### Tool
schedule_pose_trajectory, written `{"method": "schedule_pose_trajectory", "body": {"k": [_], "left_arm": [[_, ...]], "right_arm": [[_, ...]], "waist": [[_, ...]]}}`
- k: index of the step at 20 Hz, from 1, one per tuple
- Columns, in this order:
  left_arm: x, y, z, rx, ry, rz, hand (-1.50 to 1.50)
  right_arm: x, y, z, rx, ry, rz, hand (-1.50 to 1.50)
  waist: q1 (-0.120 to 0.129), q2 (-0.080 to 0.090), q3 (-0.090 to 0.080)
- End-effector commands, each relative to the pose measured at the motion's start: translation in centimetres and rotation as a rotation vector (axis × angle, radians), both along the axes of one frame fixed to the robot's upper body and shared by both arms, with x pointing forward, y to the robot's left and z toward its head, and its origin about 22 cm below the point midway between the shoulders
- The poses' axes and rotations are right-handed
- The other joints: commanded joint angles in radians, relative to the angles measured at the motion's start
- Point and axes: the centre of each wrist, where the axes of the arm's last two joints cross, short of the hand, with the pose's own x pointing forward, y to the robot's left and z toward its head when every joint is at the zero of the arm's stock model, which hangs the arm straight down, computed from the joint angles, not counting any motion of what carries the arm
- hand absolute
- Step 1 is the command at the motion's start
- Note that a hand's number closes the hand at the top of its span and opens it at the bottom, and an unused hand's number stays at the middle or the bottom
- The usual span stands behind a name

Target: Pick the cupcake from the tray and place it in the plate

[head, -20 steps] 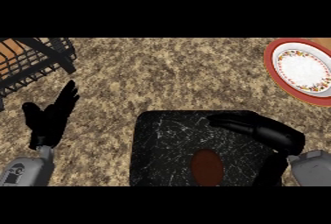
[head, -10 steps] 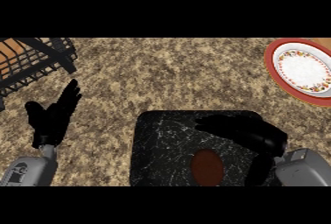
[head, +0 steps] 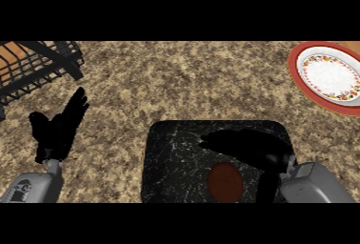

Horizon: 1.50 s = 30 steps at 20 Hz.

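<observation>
A brown cupcake (head: pixel 225 181) lies on the black marbled tray (head: pixel 175 157), near the tray's front edge. My right hand (head: pixel 246 145) hovers over the tray just behind and right of the cupcake, fingers stretched toward the left, not touching it as far as I can see. The plate (head: pixel 330 76), white with a red rim and a flowered band, sits at the far right edge of the counter with nothing on it. At the left, my left hand (head: pixel 60 128) rests open with fingers pointing up.
A black wire rack (head: pixel 38 64) stands at the far left corner, over an orange-brown surface. Speckled granite countertop (head: pixel 190 81) stretches between the tray and the plate.
My right hand has drawn back toward me and to the left over the tray, ending closer to the cupcake. The left hand has barely moved.
</observation>
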Motion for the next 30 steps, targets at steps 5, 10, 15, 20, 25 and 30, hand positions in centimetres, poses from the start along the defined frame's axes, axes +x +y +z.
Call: {"method": "schedule_pose_trajectory", "body": {"k": [5,10,15,20,25,30], "left_arm": [[0.4,-0.4,-0.3,-0.009,0.009,-0.003,0.00],[0.4,-0.6,1.1,-0.020,0.005,0.008,0.00],[1.5,-0.7,1.1,0.005,0.014,-0.003,0.00],[0.1,1.8,-0.4,-0.007,0.004,-0.011,0.00],[-0.5,1.6,-0.6,-0.011,0.009,0.006,0.00],[-0.6,-0.9,0.0,-0.003,0.007,0.006,0.00]], "right_arm": [[1.3,2.7,-2.1,-0.041,-0.029,-0.014,-1.50],[0.3,1.8,-3.3,-0.083,-0.048,-0.001,-1.50],[-2.8,5.3,-3.2,-0.150,-0.018,0.092,-1.50],[-1.6,4.0,-4.5,-0.115,-0.020,0.192,1.50],[-1.7,4.8,-5.7,-0.072,-0.014,0.158,1.50],[-2.1,5.0,-3.9,0.017,-0.150,0.054,1.50]], "waist": [[0.001,0.001,0.000],[0.000,0.000,0.000],[-0.006,-0.001,0.000],[0.001,0.001,0.000],[0.002,0.001,0.000],[0.000,-0.001,0.000]]}}
